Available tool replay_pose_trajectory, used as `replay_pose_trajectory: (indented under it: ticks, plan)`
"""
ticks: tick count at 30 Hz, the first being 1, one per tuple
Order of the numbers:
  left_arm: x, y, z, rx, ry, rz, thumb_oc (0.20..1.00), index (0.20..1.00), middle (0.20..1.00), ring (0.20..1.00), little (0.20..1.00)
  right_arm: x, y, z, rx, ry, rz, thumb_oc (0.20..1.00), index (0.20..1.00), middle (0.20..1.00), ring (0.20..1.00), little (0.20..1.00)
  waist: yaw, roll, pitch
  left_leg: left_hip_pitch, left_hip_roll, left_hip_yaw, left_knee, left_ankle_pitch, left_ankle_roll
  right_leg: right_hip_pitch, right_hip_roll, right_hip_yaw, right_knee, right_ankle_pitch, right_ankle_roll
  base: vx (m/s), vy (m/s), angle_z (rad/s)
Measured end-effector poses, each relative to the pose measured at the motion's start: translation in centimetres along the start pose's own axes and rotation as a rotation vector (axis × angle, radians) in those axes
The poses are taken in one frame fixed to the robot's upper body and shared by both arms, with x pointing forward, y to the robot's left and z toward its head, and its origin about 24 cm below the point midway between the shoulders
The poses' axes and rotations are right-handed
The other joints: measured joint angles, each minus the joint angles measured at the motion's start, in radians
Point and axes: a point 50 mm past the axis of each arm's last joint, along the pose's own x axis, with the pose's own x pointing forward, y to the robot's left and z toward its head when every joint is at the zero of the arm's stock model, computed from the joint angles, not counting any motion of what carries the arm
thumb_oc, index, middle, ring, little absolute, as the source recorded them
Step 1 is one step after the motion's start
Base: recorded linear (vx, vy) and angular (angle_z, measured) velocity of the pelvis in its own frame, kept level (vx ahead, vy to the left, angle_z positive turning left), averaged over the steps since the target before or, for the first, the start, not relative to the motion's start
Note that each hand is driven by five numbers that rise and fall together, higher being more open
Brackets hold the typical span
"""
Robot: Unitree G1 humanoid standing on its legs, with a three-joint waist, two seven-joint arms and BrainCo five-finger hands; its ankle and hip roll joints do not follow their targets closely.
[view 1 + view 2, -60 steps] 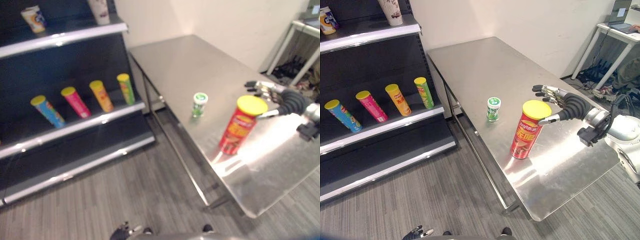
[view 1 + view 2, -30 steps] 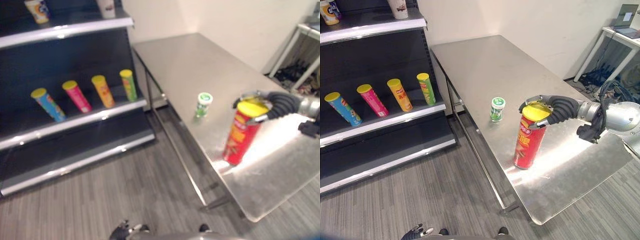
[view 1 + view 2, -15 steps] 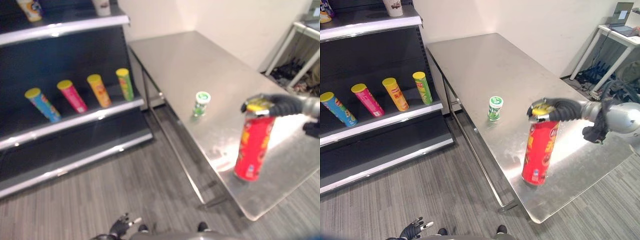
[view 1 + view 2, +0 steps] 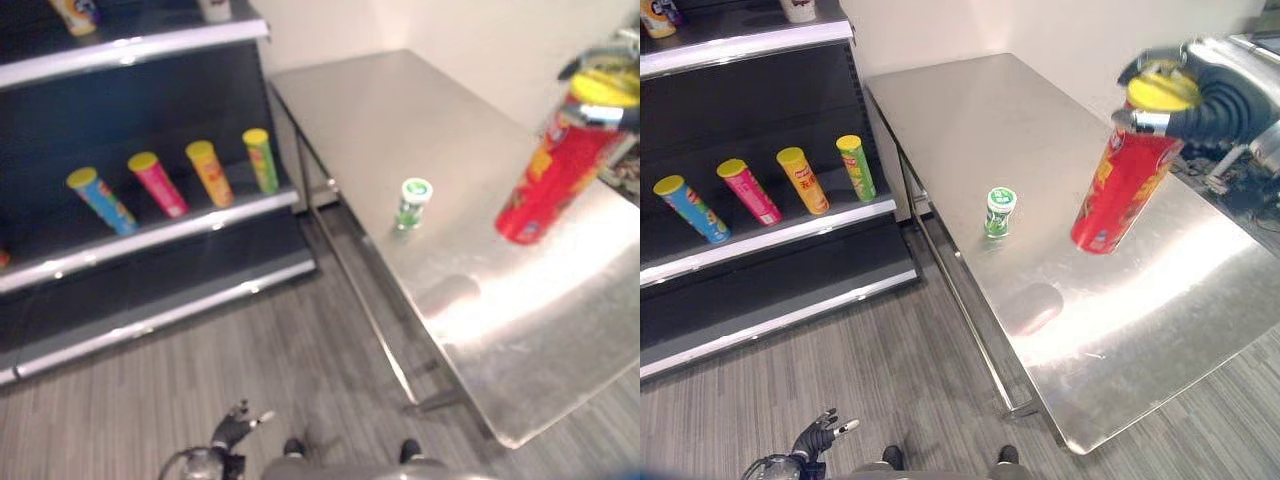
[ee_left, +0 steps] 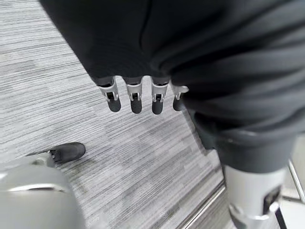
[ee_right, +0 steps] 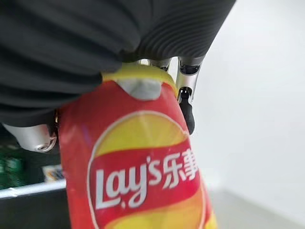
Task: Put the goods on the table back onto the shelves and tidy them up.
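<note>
While the left hand [image 5: 138, 98] hangs relaxed, the right hand [image 4: 1200, 95] grips the red can [image 4: 1120, 180] by its top, clear of the table [image 4: 970, 110], likely for shelving.

Red crisp can [image 4: 553, 176] held tilted above the counter [image 4: 520, 320] by the right robot hand [image 4: 596, 62]; small green-capped bottle [image 4: 412, 203] stands upright nearby.
</note>
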Motion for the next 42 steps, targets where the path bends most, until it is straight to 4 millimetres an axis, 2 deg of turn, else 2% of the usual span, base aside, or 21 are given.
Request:
replay_pose_trajectory:
  ticks: [7,10,12,13,14,15,16,19,20,21,22,23,24,25,27,29,30,33,34,38,42]
  plan:
    - [-0.4,0.5,-1.0,-0.021,0.03,0.02,1.0,1.0,1.0,1.0,1.0,0.5,-2.0,0.6,-0.062,-0.038,-0.066,0.2,0.2,0.2,0.2,0.2,0.041,0.002,0.056,-0.064,0.037,-0.044,0.045,0.049,-0.036,0.051,0.079,-0.019,-0.001,-0.066,-0.088,-0.12,-0.104,0.71]
    - [-1.2,0.8,-2.9,-0.023,0.09,0.03,1.0,1.0,1.0,1.0,1.0,0.5,-2.0,0.7,-0.068,-0.043,-0.061,0.2,0.2,0.2,0.2,0.2,0.05,0.007,0.076,-0.098,0.031,0.057,0.055,0.092,-0.019,0.053,0.09,-0.039,0.003,-0.074,-0.101,-0.18,-0.074,0.5]
    - [-1.3,1.2,-3.1,-0.04,0.096,0.044,1.0,1.0,1.0,1.0,1.0,0.5,-2.1,0.7,-0.084,-0.043,-0.061,0.2,0.2,0.2,0.2,0.2,0.042,-0.001,0.08,-0.121,0.021,0.087,0.056,0.127,-0.056,0.046,0.073,-0.05,0.0,-0.08,-0.112,-0.07,-0.041,0.39]
    - [-1.2,1.5,-2.8,-0.049,0.086,0.057,1.0,1.0,1.0,1.0,1.0,0.5,-2.1,0.7,-0.093,-0.043,-0.062,0.2,0.2,0.2,0.2,0.2,0.049,-0.02,0.085,-0.139,0.002,0.096,0.068,0.172,-0.11,0.034,0.042,-0.06,0.009,-0.074,-0.139,-0.02,-0.01,0.2]
    - [-1.2,1.6,-2.9,-0.048,0.091,0.057,1.0,1.0,1.0,1.0,1.0,0.5,-2.0,0.7,-0.089,-0.044,-0.062,0.2,0.2,0.2,0.2,0.2,0.052,-0.048,0.096,-0.19,-0.002,0.128,0.255,0.106,-0.099,0.04,0.001,-0.075,0.005,-0.064,-0.154,-0.02,0.022,0.06]
    - [-1.5,1.6,-3.4,-0.05,0.107,0.058,1.0,1.0,1.0,1.0,1.0,0.5,-1.6,0.7,-0.08,-0.046,-0.056,0.2,0.2,0.2,0.2,0.2,0.05,-0.061,0.098,-0.214,0.009,0.169,0.488,0.028,-0.068,0.063,-0.029,-0.08,0.017,-0.05,-0.146,-0.01,0.08,-0.02]
    - [-1.8,1.8,-4.1,-0.05,0.127,0.062,1.0,1.0,1.0,1.0,1.0,0.4,-1.1,0.7,-0.071,-0.039,-0.039,0.2,0.2,0.2,0.2,0.2,0.035,-0.066,0.097,-0.213,0.028,0.177,0.676,0.009,-0.075,0.088,-0.051,-0.094,0.028,-0.048,-0.141,0.0,0.075,0.04]
    - [-2.1,1.8,-4.5,-0.043,0.135,0.06,1.0,1.0,1.0,1.0,1.0,0.4,-1.1,0.6,-0.076,-0.035,-0.041,0.2,0.2,0.2,0.2,0.2,-0.008,-0.038,0.088,-0.148,0.033,0.172,0.656,0.042,-0.077,0.101,-0.068,-0.133,0.065,-0.054,-0.132,-0.02,0.272,0.24]
    - [-1.2,1.8,-2.4,-0.029,0.069,0.051,1.0,1.0,1.0,1.0,1.0,0.3,-0.6,0.5,-0.074,-0.025,-0.016,0.2,0.2,0.2,0.2,0.2,-0.066,0.011,0.08,-0.106,0.011,0.172,0.503,0.073,-0.042,-0.052,-0.058,-0.14,0.229,-0.134,-0.094,-0.02,0.412,0.18]
    - [-1.1,2.6,-1.5,-0.013,0.038,0.069,1.0,1.0,1.0,1.0,1.0,0.3,-0.6,0.5,-0.072,-0.028,-0.017,0.2,0.2,0.2,0.2,0.2,-0.081,0.0,0.072,-0.087,0.002,0.172,0.429,0.062,-0.052,-0.065,-0.024,-0.126,0.118,-0.083,-0.138,0.02,0.6,0.28]
    - [-1.2,3.9,-1.0,0.015,0.021,0.09,1.0,1.0,1.0,1.0,1.0,0.3,-1.1,0.6,-0.081,-0.033,-0.034,0.2,0.2,0.2,0.2,0.2,-0.088,-0.048,0.057,-0.066,-0.016,0.203,0.403,0.045,-0.028,-0.067,-0.065,-0.15,0.005,0.085,-0.251,0.04,0.5,0.45]
    - [-0.8,4.2,-0.2,0.015,0.002,0.107,1.0,1.0,1.0,1.0,1.0,0.2,-1.6,0.3,-0.08,-0.018,-0.059,0.2,0.2,0.2,0.2,0.2,-0.105,-0.036,0.061,-0.048,0.051,0.204,0.404,-0.009,-0.056,-0.044,-0.064,-0.155,0.008,0.06,-0.126,0.11,0.473,0.6]
    - [-0.5,3.3,0.3,0.019,-0.013,0.086,1.0,1.0,1.0,1.0,1.0,-0.2,-0.9,-1.0,-0.035,0.034,-0.084,0.2,0.2,0.2,0.2,0.2,-0.114,0.023,0.038,-0.029,0.18,0.188,0.346,-0.01,-0.099,-0.056,-0.021,-0.186,0.035,0.049,-0.142,0.1,0.446,0.69]
    - [-0.2,2.6,0.8,0.014,-0.035,0.067,1.0,1.0,1.0,1.0,1.0,-0.5,-0.5,-1.7,-0.028,0.07,-0.068,0.2,0.2,0.2,0.2,0.2,-0.123,0.039,0.032,-0.022,0.217,0.182,0.286,0.018,-0.127,-0.067,-0.023,-0.196,0.054,0.04,-0.137,0.19,0.477,0.47]
    - [0.3,0.9,1.4,0.008,-0.05,0.026,1.0,1.0,1.0,1.0,1.0,-0.8,0.0,-2.4,-0.029,0.111,-0.039,0.2,0.2,0.2,0.2,0.2,-0.131,0.077,0.026,-0.018,0.251,0.138,0.151,0.105,-0.146,-0.083,-0.056,-0.197,0.083,0.016,-0.109,0.21,0.532,0.47]
    - [0.3,-0.1,0.9,-0.005,-0.034,0.006,1.0,1.0,1.0,1.0,1.0,-1.2,0.0,-2.6,-0.027,0.119,-0.041,0.2,0.2,0.2,0.2,0.2,-0.125,0.109,0.016,-0.017,0.271,0.136,0.077,0.148,-0.126,-0.088,-0.084,-0.19,0.102,0.014,-0.067,0.18,0.4,0.25]
    - [0.2,-0.4,0.5,-0.005,-0.023,0.001,1.0,1.0,1.0,1.0,1.0,-1.5,0.2,-2.8,-0.025,0.132,-0.04,0.2,0.2,0.2,0.2,0.2,-0.113,0.129,0.005,-0.018,0.267,0.139,0.07,0.157,-0.132,-0.088,-0.103,-0.186,0.118,0.011,-0.033,0.26,0.583,0.04]
    - [-0.1,1.3,0.0,0.014,0.003,0.048,1.0,1.0,1.0,1.0,1.0,-2.5,1.4,-3.1,-0.018,0.147,0.007,0.2,0.2,0.2,0.2,0.2,-0.106,0.1,-0.008,-0.015,0.193,0.09,0.127,-0.075,-0.152,-0.102,-0.197,-0.145,0.14,0.033,0.05,0.24,0.589,0.04]
    - [-0.1,2.2,0.2,0.024,0.001,0.07,1.0,1.0,1.0,1.0,1.0,-2.9,1.5,-3.0,-0.01,0.144,0.001,0.2,0.2,0.2,0.2,0.2,-0.096,0.066,-0.009,-0.01,0.158,0.098,0.122,-0.124,-0.138,-0.12,-0.228,-0.127,0.135,0.061,0.073,0.23,0.794,-0.15]
    - [-0.1,3.9,1.6,0.125,-0.028,0.073,1.0,1.0,1.0,1.0,1.0,-4.4,1.7,-3.2,-0.064,0.185,0.012,0.2,0.2,0.2,0.2,0.2,-0.075,-0.016,-0.018,-0.01,0.049,0.151,0.158,-0.173,-0.058,-0.134,-0.337,-0.126,0.17,0.161,0.039,0.07,0.707,-0.04]
    - [-0.1,5.2,2.8,0.142,-0.054,0.103,1.0,1.0,1.0,1.0,1.0,-4.9,2.7,-3.9,-0.041,0.241,0.024,0.2,0.2,0.2,0.2,0.2,-0.078,-0.01,-0.021,-0.021,0.017,0.178,0.163,-0.182,-0.013,-0.216,-0.344,-0.051,0.206,0.386,-0.025,-0.06,0.481,-0.17]
